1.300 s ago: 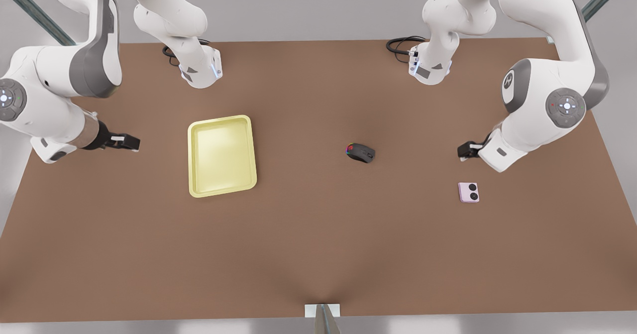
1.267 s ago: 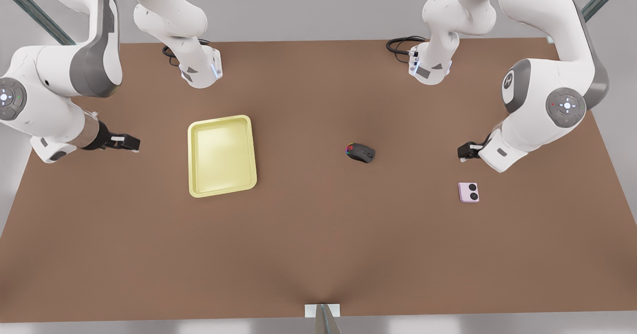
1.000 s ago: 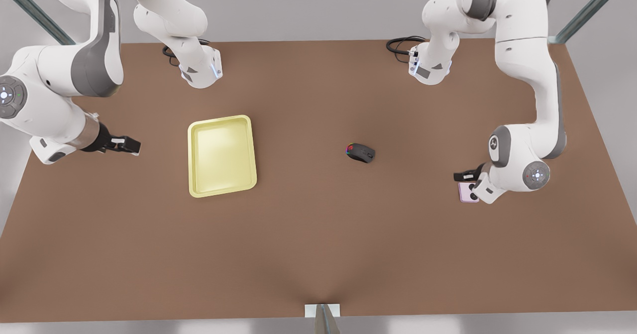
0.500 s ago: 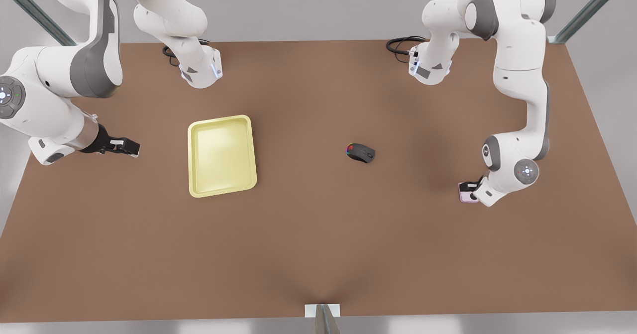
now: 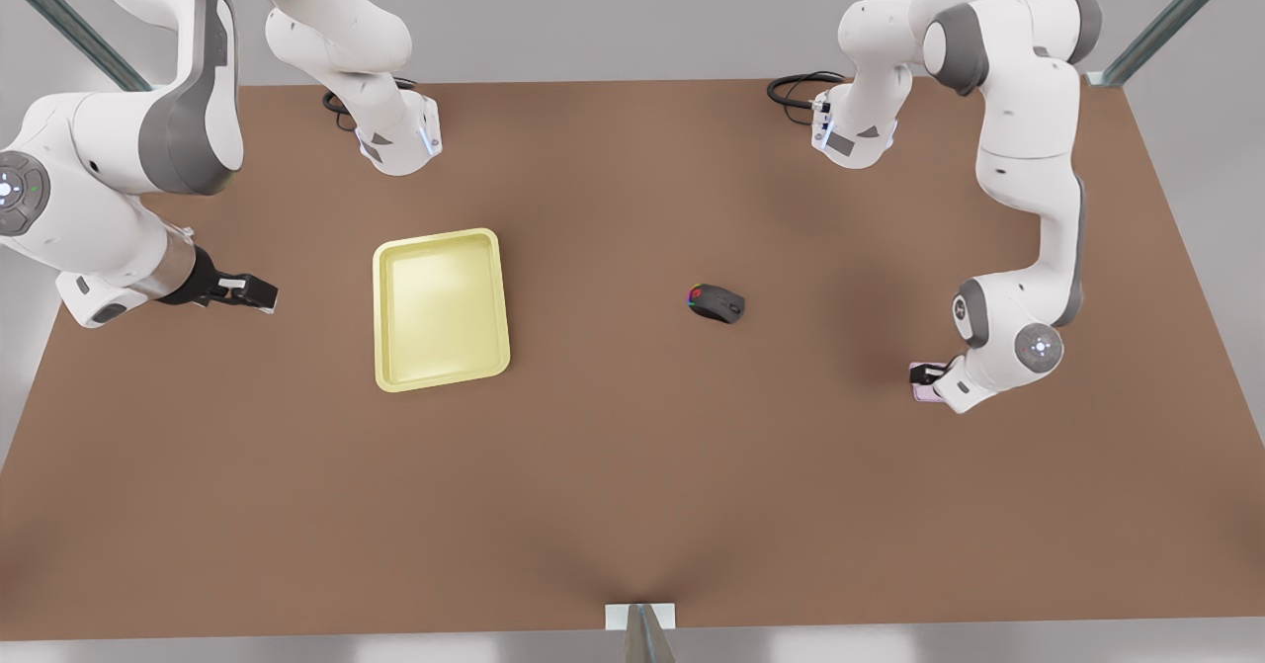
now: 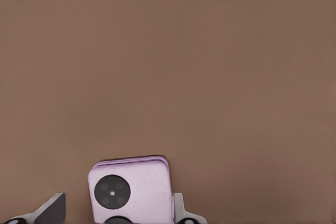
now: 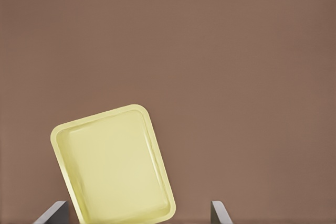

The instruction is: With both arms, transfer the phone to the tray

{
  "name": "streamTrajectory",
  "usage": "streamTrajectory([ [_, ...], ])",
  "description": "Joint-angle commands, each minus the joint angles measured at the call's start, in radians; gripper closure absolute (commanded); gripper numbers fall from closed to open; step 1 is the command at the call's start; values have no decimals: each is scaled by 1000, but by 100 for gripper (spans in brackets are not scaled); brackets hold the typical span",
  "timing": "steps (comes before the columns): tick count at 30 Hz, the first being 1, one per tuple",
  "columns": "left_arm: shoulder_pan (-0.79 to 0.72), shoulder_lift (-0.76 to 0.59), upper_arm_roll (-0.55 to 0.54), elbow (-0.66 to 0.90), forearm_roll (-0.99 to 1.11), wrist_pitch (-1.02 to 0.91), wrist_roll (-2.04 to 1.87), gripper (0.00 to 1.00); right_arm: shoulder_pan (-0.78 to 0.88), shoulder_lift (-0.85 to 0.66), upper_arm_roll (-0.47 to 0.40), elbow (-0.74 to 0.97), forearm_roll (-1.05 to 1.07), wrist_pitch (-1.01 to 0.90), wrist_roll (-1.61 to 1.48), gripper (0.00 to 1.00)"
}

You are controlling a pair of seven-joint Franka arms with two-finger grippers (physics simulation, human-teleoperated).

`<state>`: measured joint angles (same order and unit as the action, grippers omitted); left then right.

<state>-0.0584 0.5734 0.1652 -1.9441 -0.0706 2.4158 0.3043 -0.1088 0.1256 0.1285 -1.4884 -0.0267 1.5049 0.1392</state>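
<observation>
Phone (image 6: 131, 190) was seen flat on surface (image 5: 632, 465), at front view's 3 o'clock side. Left tool (image 6: 118, 209) was spread wide, one finger each side of phone, not yet clenched. Phone's near end was cut off. Right tool (image 7: 139, 214), spread wide, waited by tray (image 5: 441, 309) at 9 o'clock side.
</observation>
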Motion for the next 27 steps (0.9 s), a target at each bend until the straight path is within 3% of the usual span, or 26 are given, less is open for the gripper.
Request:
streamTrajectory([
  [1,0,0,-4,1,-11,6,38,0,0,-1,0,0,1,0,5,0],
  [22,-5,45,-4,11,-6,9,-62,0,1,0,0,7,2,-5,8,0],
  [24,-5,45,-4,13,-6,9,-62,21,1,-1,0,7,2,-5,6,0],
  [27,-5,49,-4,21,-8,8,-70,22,1,0,0,7,2,-6,6,0],
])
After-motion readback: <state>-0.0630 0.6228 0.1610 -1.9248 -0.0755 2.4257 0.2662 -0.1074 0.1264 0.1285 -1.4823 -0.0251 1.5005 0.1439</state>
